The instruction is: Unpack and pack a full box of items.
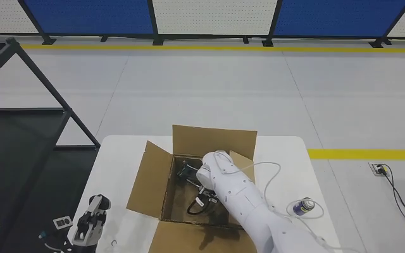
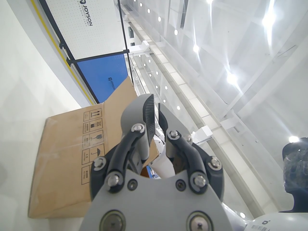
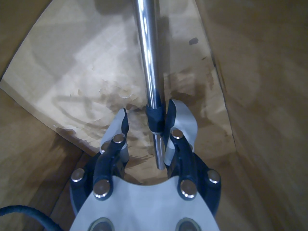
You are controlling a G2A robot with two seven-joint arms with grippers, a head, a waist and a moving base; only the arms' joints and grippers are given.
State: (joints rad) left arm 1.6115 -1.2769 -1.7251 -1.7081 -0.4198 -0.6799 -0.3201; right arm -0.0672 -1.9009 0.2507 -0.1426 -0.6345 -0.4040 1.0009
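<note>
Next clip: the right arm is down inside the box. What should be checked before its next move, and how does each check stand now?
1. Metal rod between the right gripper fingers: ok.
2. Grip closed on the rod: not ok; one finger touches its black collar, the other stands apart.
3. Box flaps open for lifting out: ok.
4. Rod's far end free: cannot tell; it runs out of frame.
5. Left gripper outside the box, holding nothing: ok.
</note>
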